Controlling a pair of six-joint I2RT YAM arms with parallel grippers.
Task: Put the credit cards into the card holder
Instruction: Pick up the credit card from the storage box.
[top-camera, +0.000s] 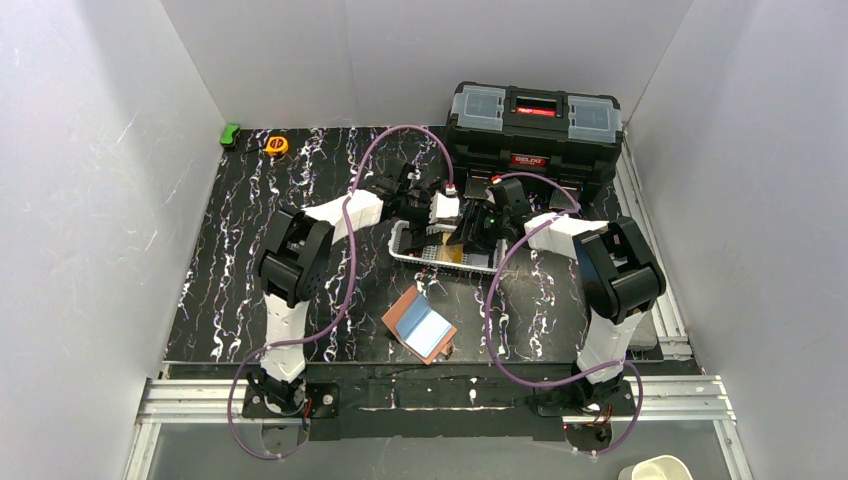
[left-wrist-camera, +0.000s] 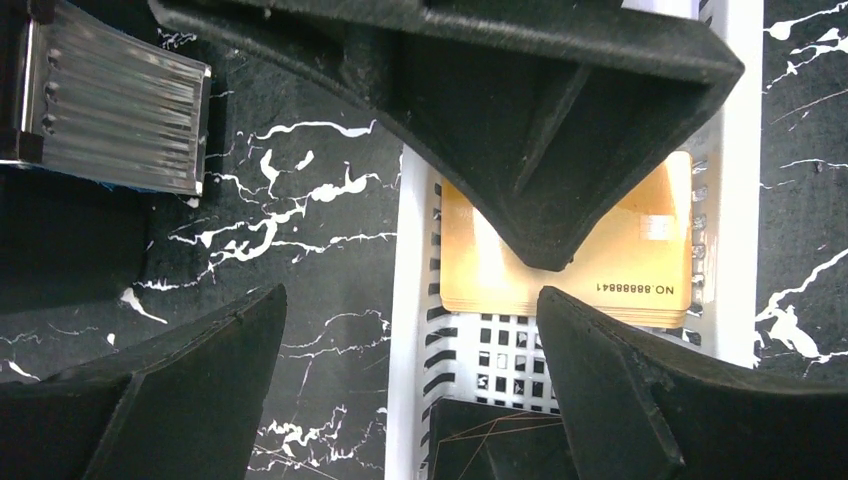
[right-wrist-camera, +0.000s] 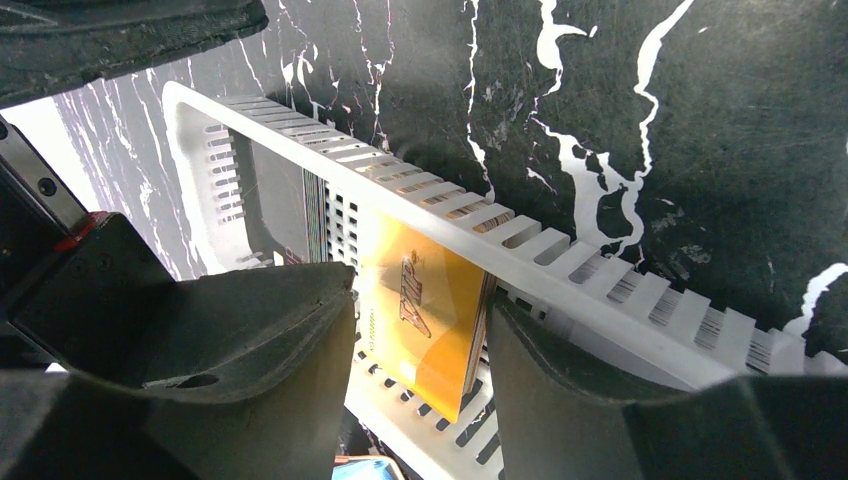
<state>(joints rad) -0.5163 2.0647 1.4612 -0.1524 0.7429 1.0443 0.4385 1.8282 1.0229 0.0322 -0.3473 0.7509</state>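
Nearest to me, close to the front edge of the black table top with white marble veins (top-camera: 230, 260), lies the salmon-pink folding card holder (top-camera: 400, 318). It is spread open with its blue inside facing up. A light blue rectangular card (top-camera: 428, 331) rests on its right half; I cannot tell if this card sits in a slot or only lies on top.

A little further in, at the middle of the table, stands a white slotted plastic basket (top-camera: 410, 256), and both arms reach over it from the two sides. The left gripper (left-wrist-camera: 412, 300) has its jaws spread wide and holds nothing. One finger is over the table outside the basket, the other is over the basket floor, and the basket wall runs between them.

The right gripper (right-wrist-camera: 425, 300) is down inside the basket, and its two fingers press on the opposite edges of an orange plastic credit card (left-wrist-camera: 640, 250). The card stands tilted, leaning toward the long wall of the basket, with its lower corner above the perforated floor. Seen from the side, its edge looks layered, so it may be more than one card. A black card with thin gold lines (left-wrist-camera: 480, 450) lies in the same basket, beside the orange one.

Behind the basket, touching its far side or just beside it, is a big black plastic toolbox with red labels (top-camera: 535, 130). In the far left corner are a small orange round tape measure (top-camera: 277, 145) and a small green object (top-camera: 230, 134).
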